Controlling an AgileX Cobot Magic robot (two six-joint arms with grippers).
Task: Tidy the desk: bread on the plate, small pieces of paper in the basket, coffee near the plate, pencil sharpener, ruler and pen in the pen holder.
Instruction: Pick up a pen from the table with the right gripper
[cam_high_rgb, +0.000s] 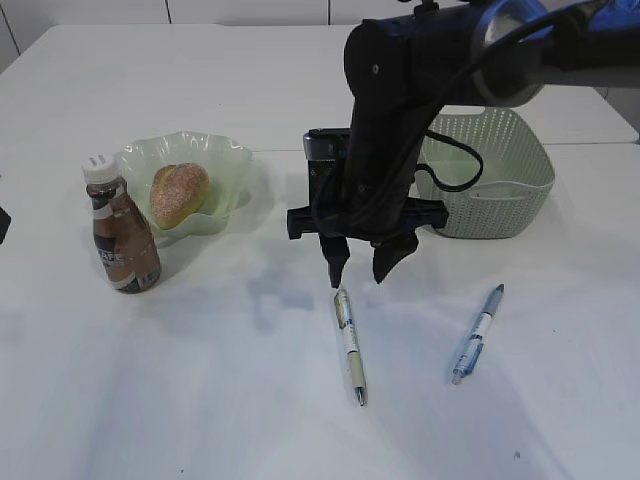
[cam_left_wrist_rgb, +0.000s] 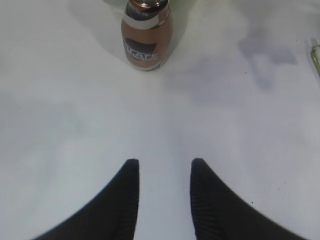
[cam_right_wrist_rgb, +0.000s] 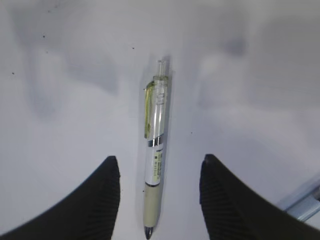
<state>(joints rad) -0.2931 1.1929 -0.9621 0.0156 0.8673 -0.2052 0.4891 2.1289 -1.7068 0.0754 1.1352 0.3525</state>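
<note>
The bread lies on the ruffled green plate, and the coffee stands upright just left of it. A green-and-white pen lies on the desk. My right gripper hovers open over the pen's near end, with the pen lying between the spread fingers, untouched. A blue pen lies further right. My left gripper is open and empty, facing the coffee. The pen holder is mostly hidden behind the right arm. Ruler, pencil sharpener and paper are out of view.
The green woven basket stands at the back right, close behind the right arm. A seam crosses the desk behind the plate. The blue pen's end shows just right of the right gripper.
</note>
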